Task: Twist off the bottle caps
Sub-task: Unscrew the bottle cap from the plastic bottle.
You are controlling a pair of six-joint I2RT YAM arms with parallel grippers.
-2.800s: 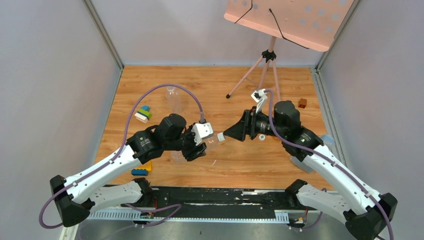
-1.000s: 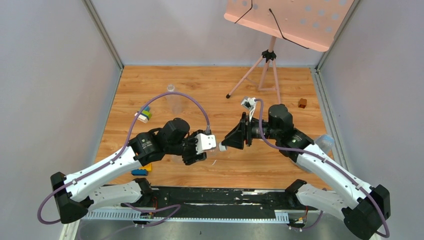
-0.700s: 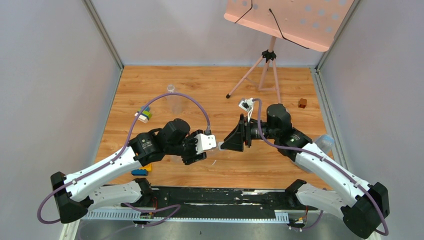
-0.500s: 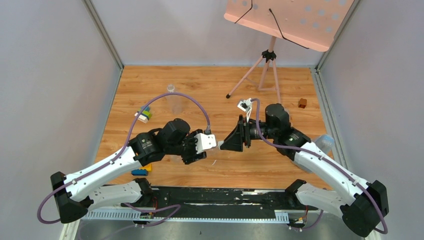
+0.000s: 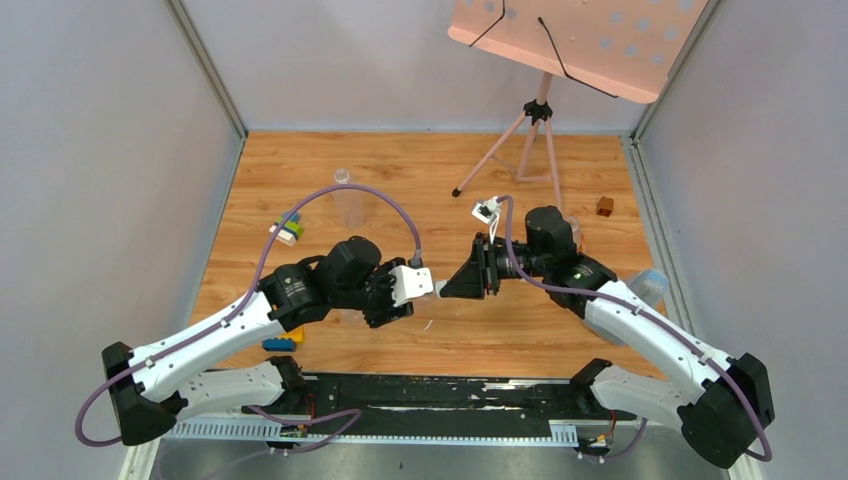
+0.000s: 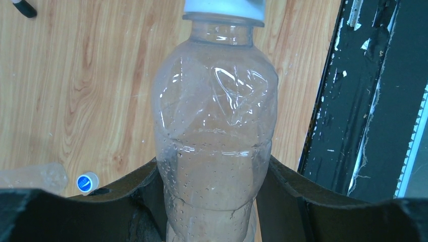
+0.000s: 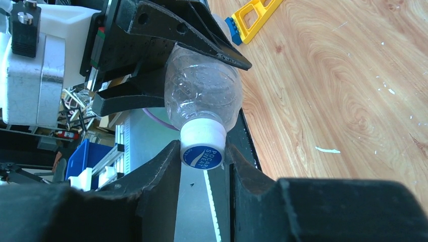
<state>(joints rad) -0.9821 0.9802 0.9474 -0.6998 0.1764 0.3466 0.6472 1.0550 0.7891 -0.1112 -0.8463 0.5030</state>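
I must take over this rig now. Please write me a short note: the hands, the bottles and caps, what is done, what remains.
Left hand: shut on the clear bottle, holding its body.
Right hand: shut on its white cap, still on the neck.
Done: one loose cap lies on the table.
Left: twist this cap off, then check the upright bottle.

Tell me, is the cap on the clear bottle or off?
On: the white round plastic screw cap sits on the neck of the clear plastic bottle. How tight, cannot tell.
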